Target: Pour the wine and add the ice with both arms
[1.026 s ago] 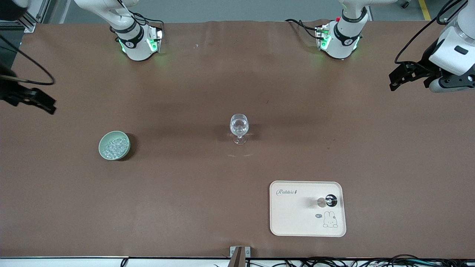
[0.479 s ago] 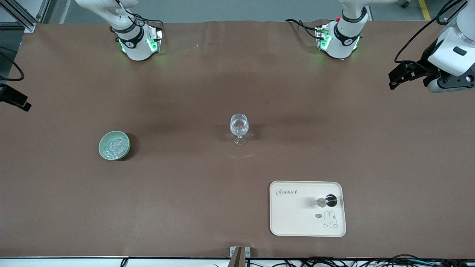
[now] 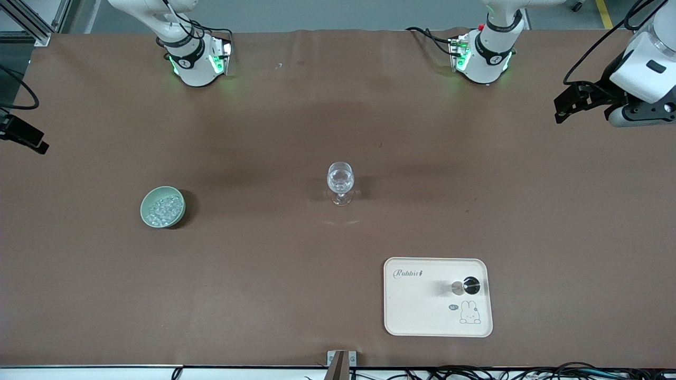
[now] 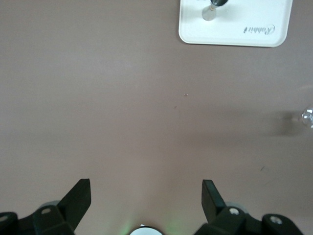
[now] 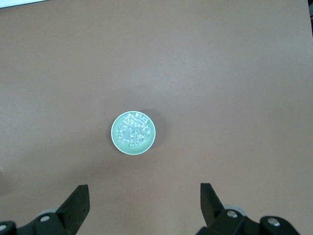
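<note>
A clear wine glass (image 3: 340, 180) stands upright mid-table. A pale green bowl (image 3: 143, 207) holds the ice (image 3: 162, 210), toward the right arm's end. A small dark, shiny object sits on a cream tray (image 3: 417, 309), nearer the front camera. My left gripper (image 3: 563, 108) is open and empty, up in the air over the left arm's end of the table. Its wrist view shows the tray (image 4: 254, 34), the small object (image 4: 213, 6) and the glass (image 4: 308, 117). My right gripper (image 3: 29, 141) is open and empty at its end; its wrist view shows the bowl (image 5: 115, 142) and ice (image 5: 133, 130) below it.
The brown table mat (image 3: 264, 274) covers the whole surface. The arm bases (image 3: 196, 63) (image 3: 483, 60) with green lights stand along the edge farthest from the front camera. Cables (image 3: 475, 373) run along the nearest edge.
My right gripper has drawn back toward its end of the table, nearly out of the front view. My left gripper has shifted slightly toward the bases. Glass, bowl and tray have not moved.
</note>
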You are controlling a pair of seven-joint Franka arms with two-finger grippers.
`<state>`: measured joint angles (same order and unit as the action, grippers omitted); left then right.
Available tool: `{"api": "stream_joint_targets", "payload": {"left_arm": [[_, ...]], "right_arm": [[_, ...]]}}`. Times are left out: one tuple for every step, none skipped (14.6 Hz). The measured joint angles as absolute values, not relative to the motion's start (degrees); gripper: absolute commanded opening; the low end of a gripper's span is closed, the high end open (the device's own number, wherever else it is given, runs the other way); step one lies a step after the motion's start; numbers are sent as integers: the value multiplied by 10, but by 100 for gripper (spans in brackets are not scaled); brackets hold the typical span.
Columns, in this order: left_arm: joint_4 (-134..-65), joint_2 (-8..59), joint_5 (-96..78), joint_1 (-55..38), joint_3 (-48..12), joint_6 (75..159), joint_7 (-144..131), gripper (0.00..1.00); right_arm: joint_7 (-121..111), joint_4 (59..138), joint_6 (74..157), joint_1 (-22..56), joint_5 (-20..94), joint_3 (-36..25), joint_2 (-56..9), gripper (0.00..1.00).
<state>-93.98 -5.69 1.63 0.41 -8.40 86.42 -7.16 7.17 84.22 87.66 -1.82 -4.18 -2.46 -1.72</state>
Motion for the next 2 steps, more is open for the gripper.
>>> {"api": "stream_joint_targets", "payload": {"left_arm": [[-940, -57, 16, 4, -84, 864, -61, 100], [-939, -57, 16, 4, -84, 864, -55, 100]], "right_arm": [[72, 843, 877, -18, -42, -24, -17, 100], [72, 843, 877, -18, -42, -24, -17, 100]]}}
